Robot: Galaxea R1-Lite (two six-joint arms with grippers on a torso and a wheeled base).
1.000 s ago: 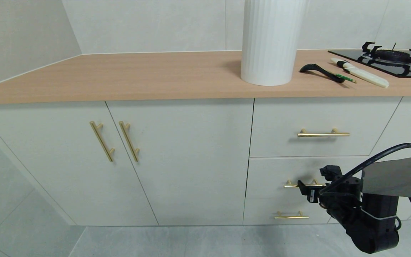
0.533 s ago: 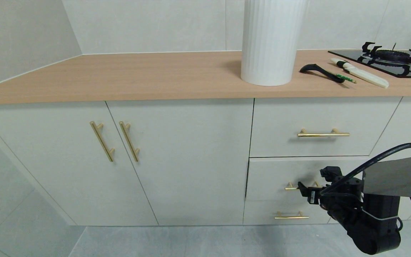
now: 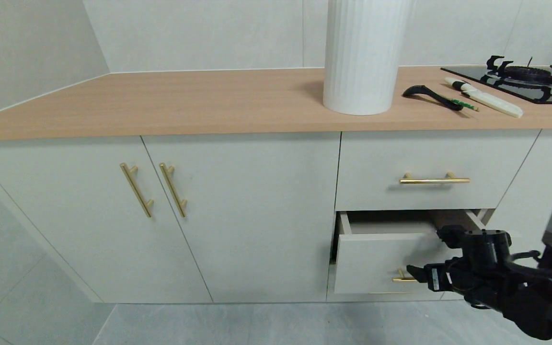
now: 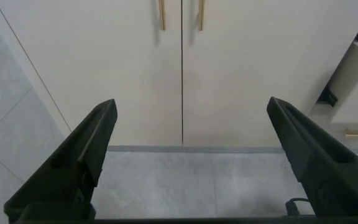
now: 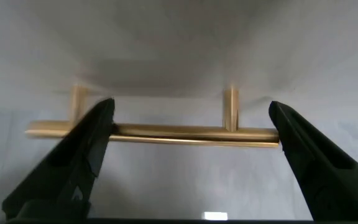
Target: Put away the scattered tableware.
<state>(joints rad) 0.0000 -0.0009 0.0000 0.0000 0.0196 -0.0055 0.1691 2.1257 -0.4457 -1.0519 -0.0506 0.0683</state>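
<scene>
Brass bar handle (image 5: 166, 132) of the pale-grey middle drawer (image 3: 381, 261) runs across in front of the right gripper (image 5: 190, 109). Its fingers are spread wide, nothing pinched. We can't tell whether a finger actually touches the bar, the view is too close. Drawer stands partly open. Left gripper (image 4: 191, 102) hangs low facing the double cabinet doors (image 4: 241, 68), claw also spread, empty.

Tableware is up on the wooden worktop (image 3: 209, 103), near its front edge toward the right end, between the tall white ribbed cylinder (image 3: 362, 57) and the black gas hob (image 3: 527, 79). It's a black curved ladle-like spoon (image 3: 431, 97) and a long cream utensil with a dark band (image 3: 484, 98), just beside each other. We judge both light, stiff and smooth, so likely to skid on the wood. Best hold is mid-handle, across the narrow width, since the spoon's bowl end would roll.

Hard to make out: a thin green piece (image 3: 465, 104) at the spoon's handle tip, possibly a separate item. Drawer inside is mostly hidden behind its front. Hob is cut off at the view's edge.
</scene>
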